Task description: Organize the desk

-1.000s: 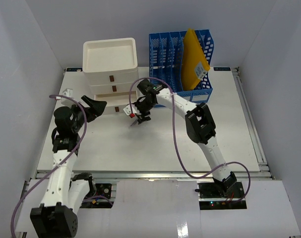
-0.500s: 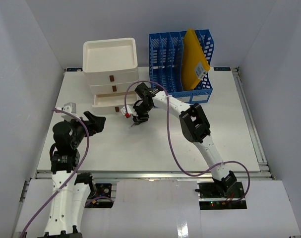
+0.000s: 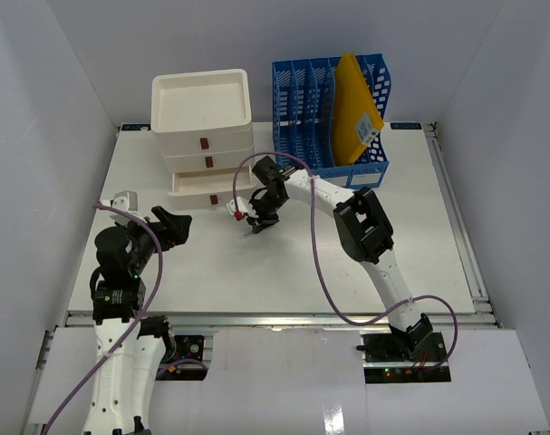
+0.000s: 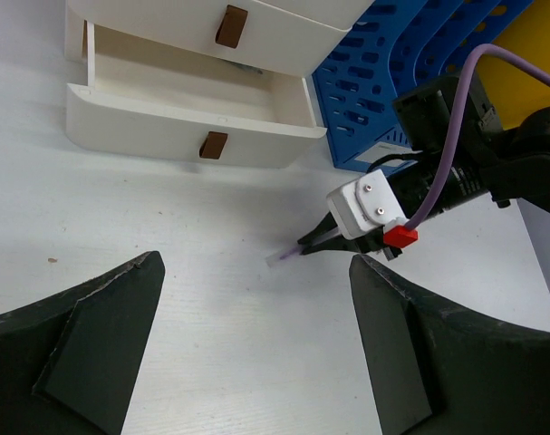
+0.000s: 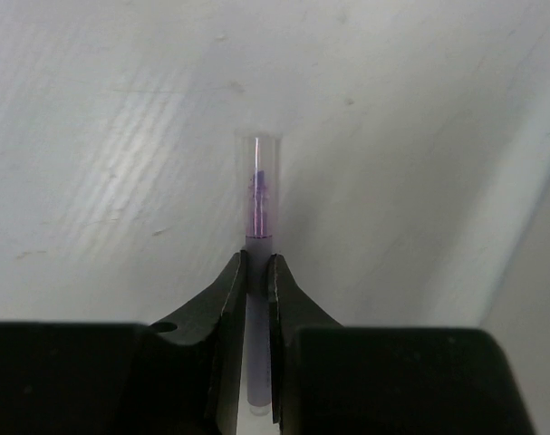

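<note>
Pulled back toward 7 o'clock, the left end effector (image 3: 177, 225) now hangs well short of the drawer box (image 3: 202, 136) it was close to a second ago, its fingers spread wide with only bare table (image 3: 284, 263) between them. The right end effector (image 5: 256, 258) has meanwhile closed and pinches a slim pen (image 5: 258, 199) with a clear cap and purple tip, held low over the table near its middle.

From the pen, the box's bottom drawer (image 4: 184, 140) stands pulled open at about 10 o'clock, near but not touching; the two drawers above it are shut. A blue file rack (image 3: 320, 100) sits at 1 o'clock on the table, just beside the drawer box, with a yellow envelope (image 3: 356, 109) leaning in one of its right-hand slots. A purple cable (image 3: 318, 263) loops off the right arm above the table. The white table fills the floor of the white-walled enclosure, its metal rail along the 6 o'clock edge.
</note>
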You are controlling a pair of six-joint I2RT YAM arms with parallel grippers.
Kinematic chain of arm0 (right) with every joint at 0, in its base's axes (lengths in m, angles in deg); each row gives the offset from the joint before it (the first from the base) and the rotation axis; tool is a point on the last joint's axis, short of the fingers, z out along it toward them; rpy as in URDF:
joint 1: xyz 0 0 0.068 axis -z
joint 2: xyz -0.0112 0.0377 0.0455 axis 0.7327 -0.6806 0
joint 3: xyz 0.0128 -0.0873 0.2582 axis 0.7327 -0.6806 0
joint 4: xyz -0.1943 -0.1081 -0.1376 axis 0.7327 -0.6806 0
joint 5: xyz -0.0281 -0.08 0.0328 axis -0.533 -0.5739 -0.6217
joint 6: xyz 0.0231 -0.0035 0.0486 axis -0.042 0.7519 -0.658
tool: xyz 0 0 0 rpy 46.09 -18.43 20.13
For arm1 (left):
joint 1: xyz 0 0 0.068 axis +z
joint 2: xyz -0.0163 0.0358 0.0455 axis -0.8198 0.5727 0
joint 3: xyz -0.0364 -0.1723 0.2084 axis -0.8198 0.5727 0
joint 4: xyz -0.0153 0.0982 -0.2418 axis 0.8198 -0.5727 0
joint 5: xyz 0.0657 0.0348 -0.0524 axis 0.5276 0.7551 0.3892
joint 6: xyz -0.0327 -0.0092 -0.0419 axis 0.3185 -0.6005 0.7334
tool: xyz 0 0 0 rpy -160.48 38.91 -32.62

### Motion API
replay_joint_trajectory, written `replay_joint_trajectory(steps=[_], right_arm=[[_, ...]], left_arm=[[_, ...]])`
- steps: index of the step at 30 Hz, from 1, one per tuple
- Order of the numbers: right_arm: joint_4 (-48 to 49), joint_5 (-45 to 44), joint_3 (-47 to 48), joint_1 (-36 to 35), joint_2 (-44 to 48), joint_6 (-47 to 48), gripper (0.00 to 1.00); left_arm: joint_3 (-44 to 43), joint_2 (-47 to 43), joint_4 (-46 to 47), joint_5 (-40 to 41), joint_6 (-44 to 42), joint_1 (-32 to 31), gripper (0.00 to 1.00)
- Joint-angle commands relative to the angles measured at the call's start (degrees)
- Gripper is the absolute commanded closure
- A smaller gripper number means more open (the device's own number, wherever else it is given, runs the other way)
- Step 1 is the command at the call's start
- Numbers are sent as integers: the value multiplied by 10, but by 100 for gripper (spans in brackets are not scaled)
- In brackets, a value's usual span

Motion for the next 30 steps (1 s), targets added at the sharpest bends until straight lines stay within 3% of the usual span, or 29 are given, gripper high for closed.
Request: replay_joint_trajectory(steps=[1, 8, 14, 20, 23, 27, 30], right_arm=[[18, 5, -49, -3, 73, -76, 92], [137, -103, 42, -30, 107, -225, 92], [249, -222, 117, -47, 44, -254, 92], [369, -298, 127, -58, -3, -253, 92], [403, -314, 137, -59, -24, -247, 82], [425, -314, 137, -58, -34, -240, 54], [425, -281, 118, -57, -9, -257, 47]], left_arm=[[9, -5, 6, 0, -4, 2, 5], [9, -8, 6, 3, -1, 1, 5], [8, -8, 3, 7, -1, 1, 5], [9, -7, 2, 12, 0, 1, 5], [9, -5, 1, 15, 0, 2, 5], [9, -5, 1, 17, 1, 2, 5], [9, -3, 1, 17, 3, 2, 5]])
